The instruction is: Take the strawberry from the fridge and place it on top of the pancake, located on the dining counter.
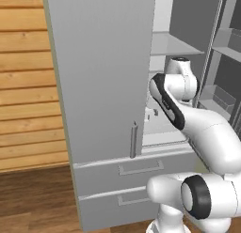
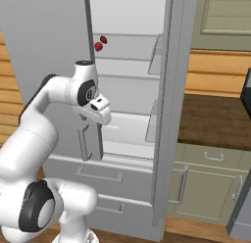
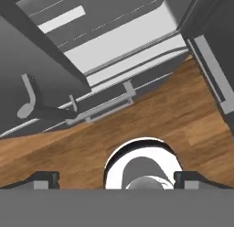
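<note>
Inspection of the tall light grey fridge: its left door stands closed in the left base view and fills the upper left and centre of that frame, with a short vertical bar handle low on its right edge. The right door is swung open, seen edge-on down the centre of the right base view. Pale grey shelves are exposed between the two doors. Two bottom drawers sit closed beneath.

The tiny bright red strawberry lies on an upper shelf, at the upper left of the right base view, close to the edge of the closed door. A darker red-brown item sits just beside it, slightly higher in the frame (whether the two touch cannot be told).

The white arm with dark joints rises from the lower left of the right base view and bends at the fridge opening, its hand pointing downward below the level of the strawberry. The two-finger tool has its dark fingertips well apart at the bottom corners of the hand view, with nothing between them. That view looks down on the brown wooden floor, the drawer fronts and a long drawer handle across the middle, just left of centre.

To the right of the open door in the right base view stands a dark brown table top on pale green cabinets.
</note>
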